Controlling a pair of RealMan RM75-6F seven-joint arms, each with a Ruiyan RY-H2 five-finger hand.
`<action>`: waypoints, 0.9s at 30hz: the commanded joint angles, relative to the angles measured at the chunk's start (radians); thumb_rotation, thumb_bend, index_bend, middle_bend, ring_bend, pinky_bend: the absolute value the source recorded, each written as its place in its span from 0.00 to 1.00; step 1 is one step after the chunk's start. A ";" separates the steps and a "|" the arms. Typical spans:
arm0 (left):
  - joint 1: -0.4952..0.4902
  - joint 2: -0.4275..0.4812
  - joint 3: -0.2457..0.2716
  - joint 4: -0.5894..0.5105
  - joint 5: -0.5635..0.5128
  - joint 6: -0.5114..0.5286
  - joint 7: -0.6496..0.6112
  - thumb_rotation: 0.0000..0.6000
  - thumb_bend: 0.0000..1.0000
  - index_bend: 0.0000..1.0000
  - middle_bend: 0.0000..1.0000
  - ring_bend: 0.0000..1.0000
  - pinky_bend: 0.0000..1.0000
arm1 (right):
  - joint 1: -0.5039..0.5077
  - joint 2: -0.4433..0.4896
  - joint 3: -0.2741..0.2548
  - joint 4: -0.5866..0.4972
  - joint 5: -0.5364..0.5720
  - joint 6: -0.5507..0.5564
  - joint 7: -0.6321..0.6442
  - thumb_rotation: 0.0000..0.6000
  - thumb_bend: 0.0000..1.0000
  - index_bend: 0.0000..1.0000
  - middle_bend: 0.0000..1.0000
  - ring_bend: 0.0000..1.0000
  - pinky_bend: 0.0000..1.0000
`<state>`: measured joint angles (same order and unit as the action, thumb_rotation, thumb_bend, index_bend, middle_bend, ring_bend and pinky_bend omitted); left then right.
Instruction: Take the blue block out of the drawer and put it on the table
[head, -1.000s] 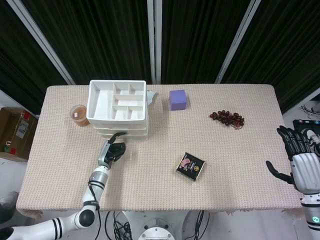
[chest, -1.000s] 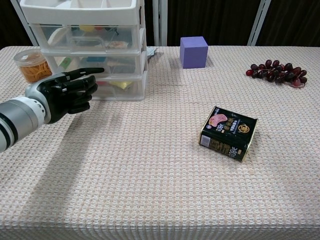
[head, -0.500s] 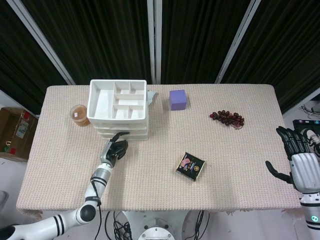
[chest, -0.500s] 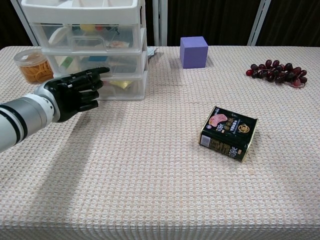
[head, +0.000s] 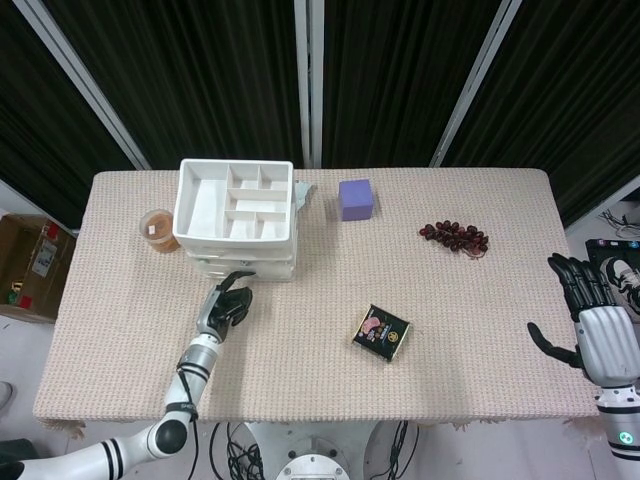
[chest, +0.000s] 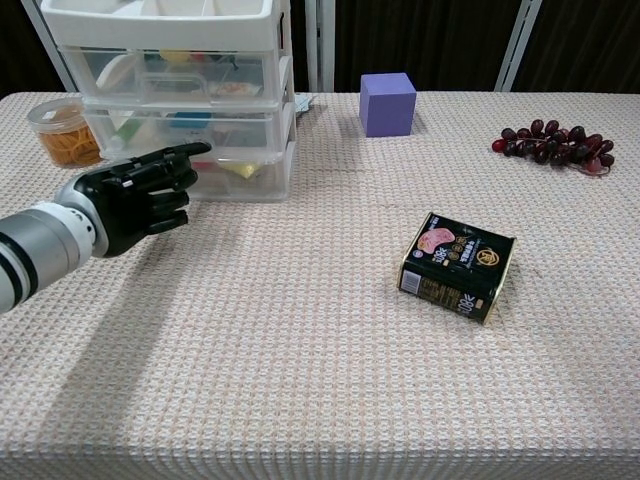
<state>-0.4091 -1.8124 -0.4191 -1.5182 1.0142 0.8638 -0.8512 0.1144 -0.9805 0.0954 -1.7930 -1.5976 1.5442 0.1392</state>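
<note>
1. The white drawer unit stands at the back left of the surface; it has 3 clear drawers stacked under an open divided top tray, and the middle one is pulled slightly out, the other 2 are pushed in.
2. The left hand hovers just in front of the drawer unit, at the height of its middle drawer. One finger points forward toward the drawer front, the rest are curled in, and it holds nothing.
3. In the head view the same left hand sits just in front of the unit's base.
4. The blue block: a small blue item shows through the front of the middle drawer, though the plastic blurs it and I cannot be sure that it is the block.
5. The right hand hangs far to the right of the drawer unit, past the surface's edge, fingers spread and empty.
6. To the right of the drawer unit lie a purple cube, a bunch of dark grapes and, nearer the front, a dark tin.
7. A round tub of orange contents stands just left of the unit.
</note>
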 joint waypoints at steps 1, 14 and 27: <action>0.016 0.006 0.016 -0.017 0.017 0.016 -0.001 1.00 0.56 0.50 0.79 0.93 1.00 | 0.000 0.000 -0.001 -0.001 -0.002 0.000 0.000 1.00 0.22 0.00 0.06 0.00 0.00; 0.070 0.072 0.144 -0.084 0.117 0.151 0.226 1.00 0.56 0.21 0.68 0.87 1.00 | -0.001 -0.002 -0.003 0.012 -0.010 0.006 0.019 1.00 0.22 0.00 0.06 0.00 0.00; 0.122 0.259 0.253 -0.120 0.388 0.396 0.583 1.00 0.55 0.27 0.66 0.86 1.00 | -0.010 -0.006 -0.007 0.056 -0.009 0.018 0.065 1.00 0.23 0.00 0.06 0.00 0.00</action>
<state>-0.2908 -1.6078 -0.1857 -1.6528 1.3172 1.1880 -0.3778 0.1047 -0.9858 0.0883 -1.7379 -1.6064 1.5627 0.2031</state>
